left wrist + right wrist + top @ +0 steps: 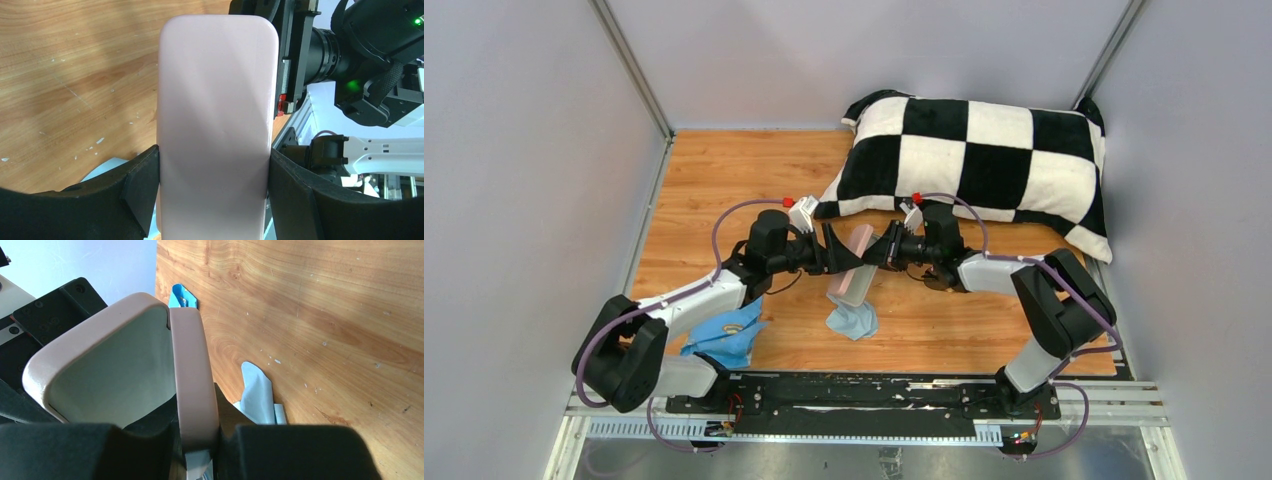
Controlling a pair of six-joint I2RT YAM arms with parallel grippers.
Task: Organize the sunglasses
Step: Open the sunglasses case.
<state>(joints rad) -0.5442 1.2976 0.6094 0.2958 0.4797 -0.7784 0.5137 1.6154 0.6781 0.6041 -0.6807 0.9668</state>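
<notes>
Wooden tabletop [724,180], light scuffs on the grain. A black-and-white checkered pillow [984,160] fills the far right corner, running along the right part of the far edge. A crumpled light-blue cloth [852,322] lies mid-table toward the near edge, and a second blue cloth [724,340] sits near the near left corner, partly hidden.

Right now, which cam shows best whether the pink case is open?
Right wrist: the pink case is open, with its pale lining in view and one wall pinched in the right jaws. Left wrist shows only its smooth outer shell, clamped between the left jaws. Top external shows it small, and the opening is unclear.
</notes>
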